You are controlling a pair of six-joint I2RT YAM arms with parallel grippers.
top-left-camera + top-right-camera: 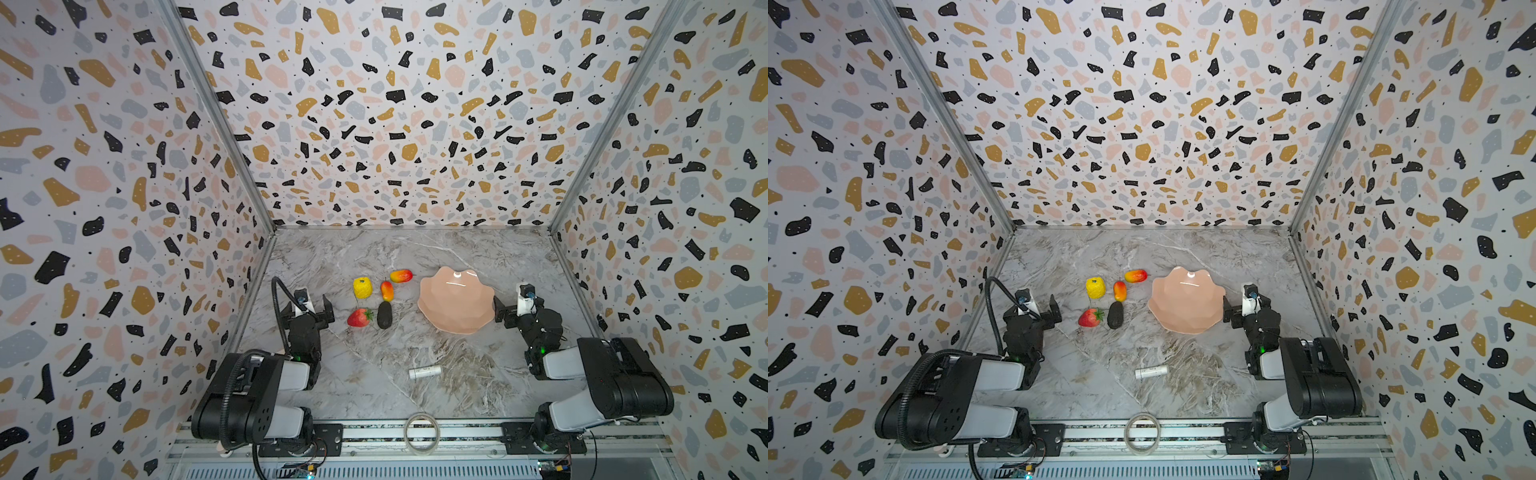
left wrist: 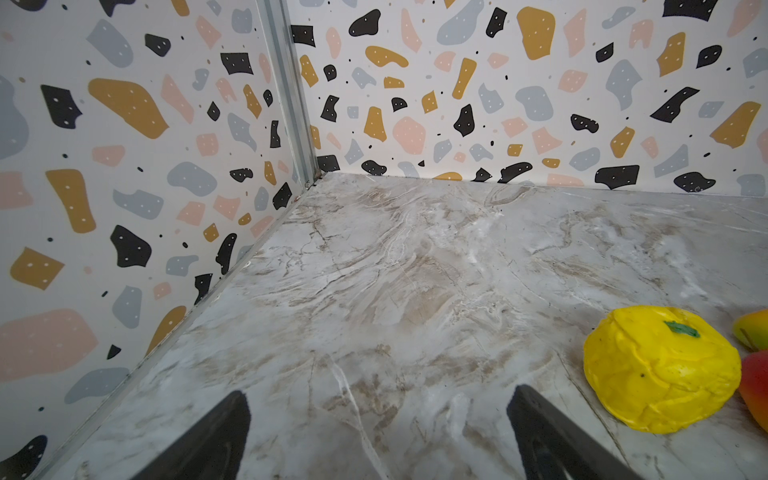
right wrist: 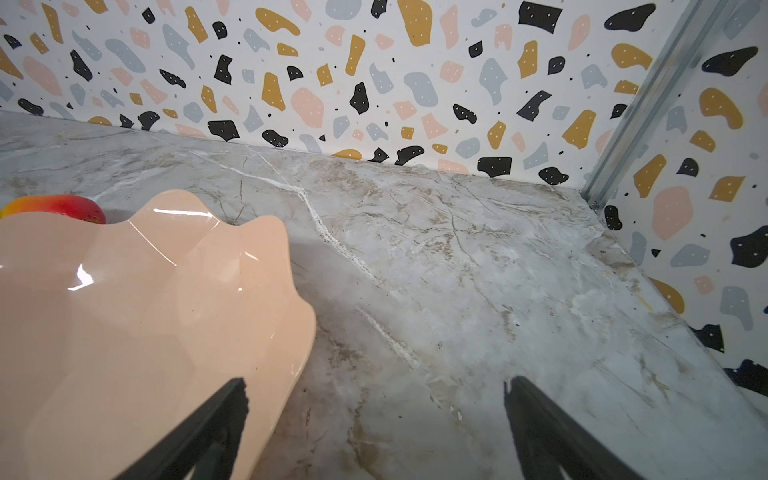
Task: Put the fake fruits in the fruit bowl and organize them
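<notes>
**Both arms waiting, five fruits lying outside the bowl**

The left gripper [image 1: 308, 312] is hovering low over the tabletop [image 1: 374, 386] with its jaws spread wide and nothing between them. Just off its right side the bumpy yellow fruit [image 1: 362, 287] is sitting, and the left wrist view is catching it beside the right finger [image 2: 552, 436]. Beyond it the two mangoes are lying close together, the nearer mango [image 1: 387, 290] almost touching the farther mango [image 1: 401, 275]. The strawberry [image 1: 359, 317] and the dark avocado [image 1: 385, 315] are resting side by side, also to that gripper's right.

The right gripper [image 1: 513, 309] is standing wide too, gripping nothing, and the fruit bowl [image 1: 456, 300] is sitting just to its left, with one finger [image 3: 208, 432] hanging over the scalloped rim. No fruit is lying in the bowl. A white tube [image 1: 424, 371] is lying well behind both grippers, toward the arm bases.
</notes>
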